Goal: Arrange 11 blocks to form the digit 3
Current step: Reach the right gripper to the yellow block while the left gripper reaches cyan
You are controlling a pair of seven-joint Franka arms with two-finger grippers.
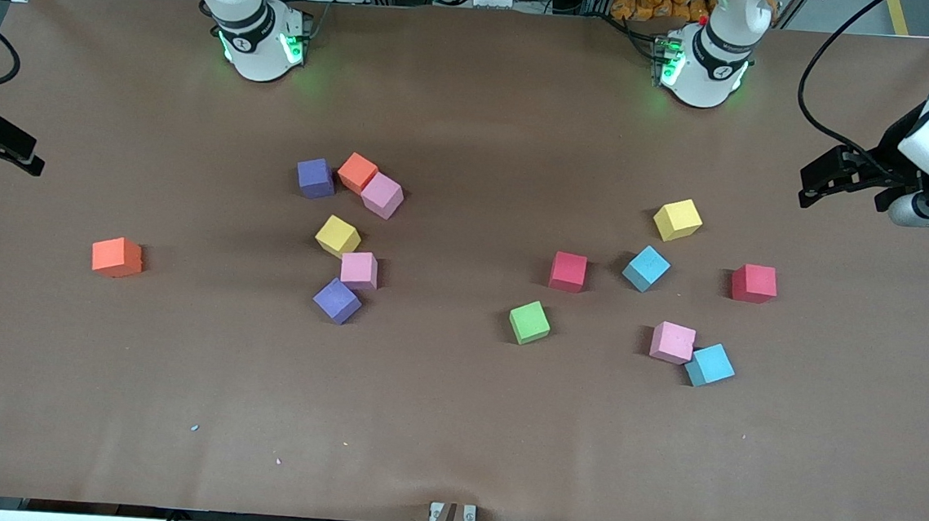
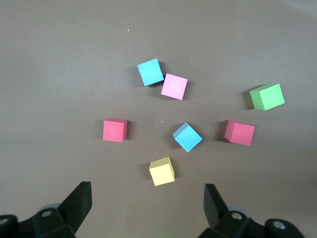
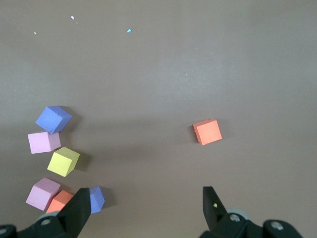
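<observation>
Across the table (image 1: 453, 423) the blocks (image 1: 567, 271) lay scattered in two loose clusters (likely light, soft foam, best pinched on flat opposite faces), while the left gripper (image 2: 147, 198) and right gripper (image 3: 146, 199) hung spread apart, empty.

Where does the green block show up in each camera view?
Front view: the green block lies near the table's middle, nearer the camera than the red block.
Left wrist view: green block, beside the same red block.
Right wrist view: not in it.
Shared landmark: that red block.
</observation>
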